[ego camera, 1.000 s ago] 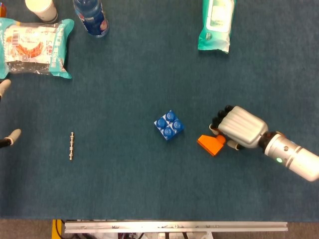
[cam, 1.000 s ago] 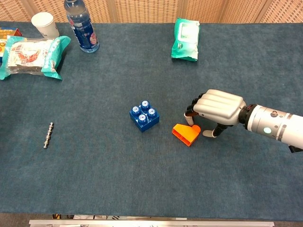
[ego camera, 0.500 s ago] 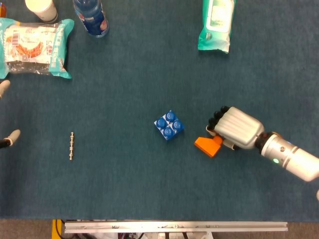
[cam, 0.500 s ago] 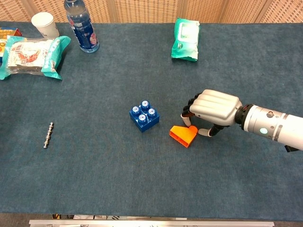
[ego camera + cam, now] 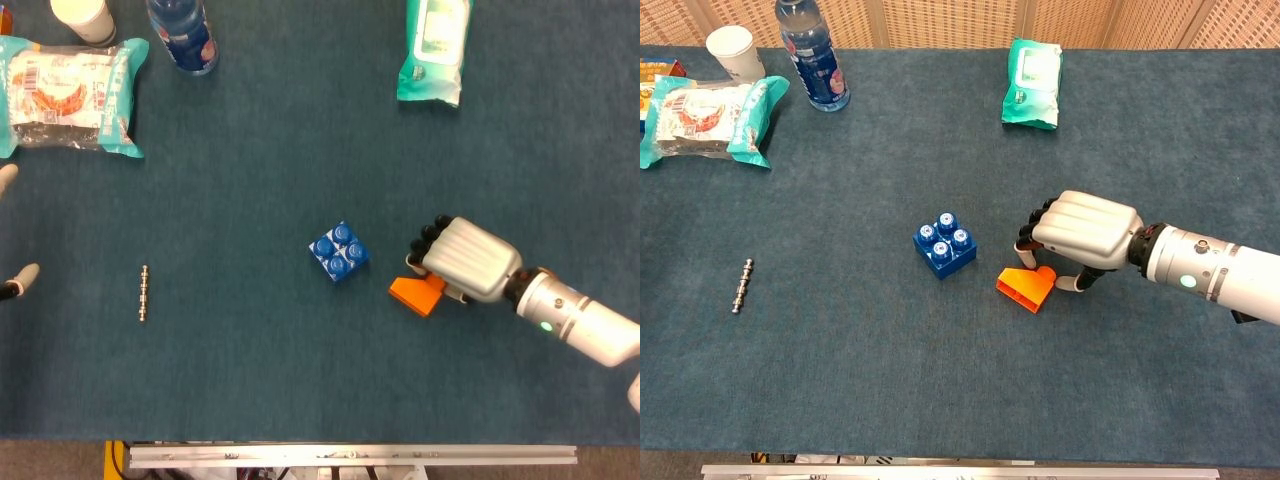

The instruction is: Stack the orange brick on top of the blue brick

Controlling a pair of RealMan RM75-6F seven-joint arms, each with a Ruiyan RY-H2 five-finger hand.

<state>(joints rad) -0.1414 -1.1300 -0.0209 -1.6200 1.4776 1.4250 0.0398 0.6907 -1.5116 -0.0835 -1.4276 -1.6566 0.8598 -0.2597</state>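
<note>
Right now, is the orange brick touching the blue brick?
Apart. The chest view shows bare table between the orange brick and the blue brick; the head view agrees.

Bare teal cloth lies between the square studded blue brick (image 5: 945,245) and the orange plastic brick (image 5: 1026,288) at its 4 o'clock. The silver right hand (image 5: 1080,230) covers the orange brick's far side. Packets and bottle sit well apart, toward 11 and 1 o'clock.

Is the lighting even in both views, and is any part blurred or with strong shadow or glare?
Head view: even, soft light on the blue table, sharp overall; the right hand throws only a faint shadow near the orange brick. Chest view: equally sharp, slight shine on the right hand and water bottle; the blue brick shows small highlights on its studs.
</note>
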